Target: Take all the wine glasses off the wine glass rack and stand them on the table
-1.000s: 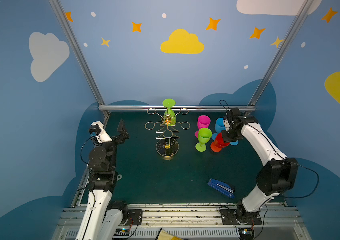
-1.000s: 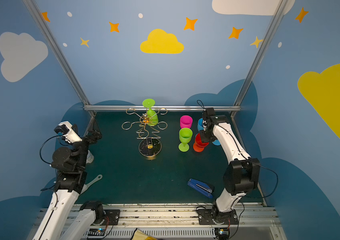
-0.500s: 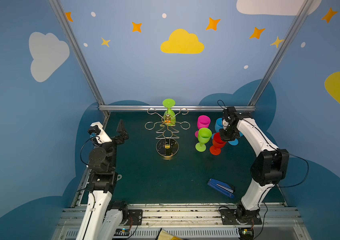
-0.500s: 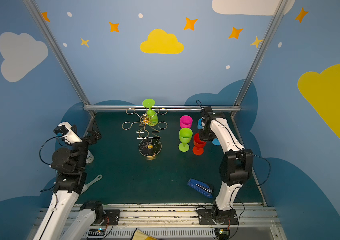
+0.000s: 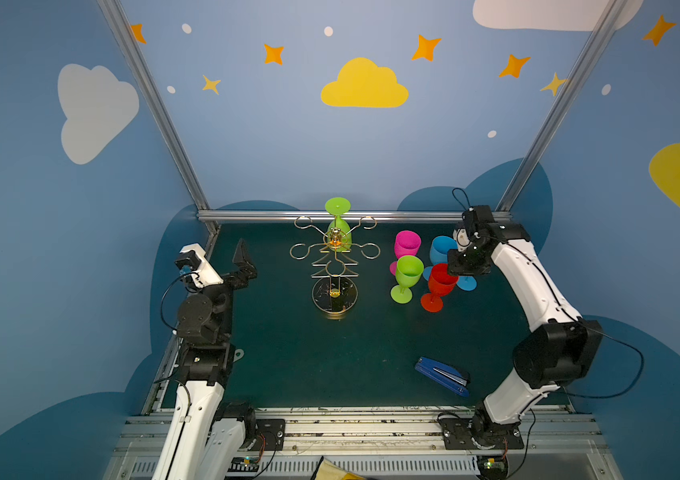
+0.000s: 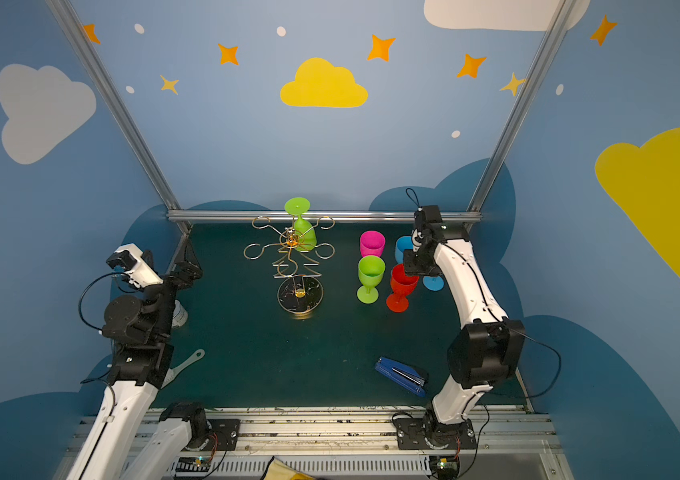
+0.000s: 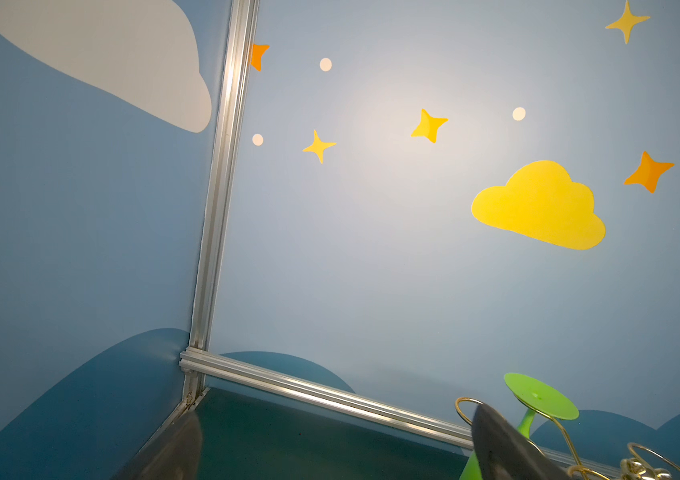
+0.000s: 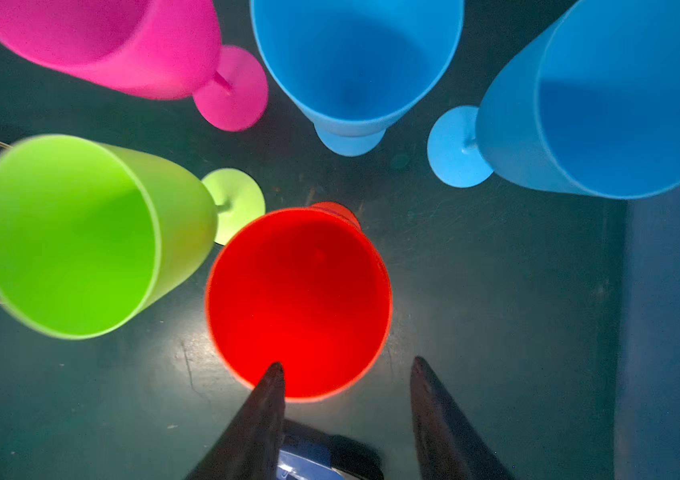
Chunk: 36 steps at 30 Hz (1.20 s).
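Right gripper had spread, releasing the red glass on the bench; left gripper stood spread. One green wine glass hung inverted on the rack.

Top views bright, sharp; right wrist view vivid, mostly clear, mat glaring

Dark green tabletop bearing the wine glass rack (on its round base), upright pink glass, green glass, red glass, two blue glasses, and a blue stapler.
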Available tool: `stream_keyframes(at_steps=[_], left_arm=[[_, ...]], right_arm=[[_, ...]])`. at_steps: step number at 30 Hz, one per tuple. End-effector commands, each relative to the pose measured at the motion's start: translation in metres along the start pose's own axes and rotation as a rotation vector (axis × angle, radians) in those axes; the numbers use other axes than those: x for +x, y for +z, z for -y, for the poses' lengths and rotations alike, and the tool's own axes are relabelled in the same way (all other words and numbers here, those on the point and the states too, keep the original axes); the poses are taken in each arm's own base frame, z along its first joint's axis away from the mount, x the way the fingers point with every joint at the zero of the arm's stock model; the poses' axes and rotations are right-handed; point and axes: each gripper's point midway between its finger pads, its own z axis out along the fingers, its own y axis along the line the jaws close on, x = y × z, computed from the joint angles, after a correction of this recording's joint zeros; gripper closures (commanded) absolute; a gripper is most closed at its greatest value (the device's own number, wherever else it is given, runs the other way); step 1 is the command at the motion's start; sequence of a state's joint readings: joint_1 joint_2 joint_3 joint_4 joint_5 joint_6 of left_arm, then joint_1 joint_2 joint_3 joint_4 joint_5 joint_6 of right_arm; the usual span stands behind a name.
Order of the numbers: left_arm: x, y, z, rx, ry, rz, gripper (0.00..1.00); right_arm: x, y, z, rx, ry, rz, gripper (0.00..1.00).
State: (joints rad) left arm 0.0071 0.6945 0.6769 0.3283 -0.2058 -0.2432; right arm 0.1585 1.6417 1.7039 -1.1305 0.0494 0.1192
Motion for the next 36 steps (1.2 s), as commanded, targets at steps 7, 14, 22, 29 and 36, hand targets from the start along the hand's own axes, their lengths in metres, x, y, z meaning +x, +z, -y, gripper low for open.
stream_keyframes(at_steps=[7, 14, 22, 29, 36], left_arm=[[0.004, 0.025, 0.046, 0.218, -0.045, -0.209, 0.01], [0.007, 0.054, 0.099, 0.469, -0.206, -0.488, 0.08], [0.031, 0.107, 0.132, 0.640, -0.318, -0.757, 0.26], [0.075, 0.156, 0.147, 0.735, -0.447, -0.891, 0.35], [0.099, 0.179, 0.172, 0.778, -0.417, -0.938, 0.38]], right_arm=[[-0.023, -0.111, -0.037, -0.291, -0.015, 0.561, 0.30], [-0.006, -0.125, -0.048, -0.376, -0.031, 0.578, 0.23], [0.009, -0.112, -0.052, -0.404, -0.043, 0.565, 0.23], [0.019, -0.109, -0.055, -0.426, -0.044, 0.550, 0.23], [0.026, -0.118, -0.061, -0.478, -0.033, 0.563, 0.23]])
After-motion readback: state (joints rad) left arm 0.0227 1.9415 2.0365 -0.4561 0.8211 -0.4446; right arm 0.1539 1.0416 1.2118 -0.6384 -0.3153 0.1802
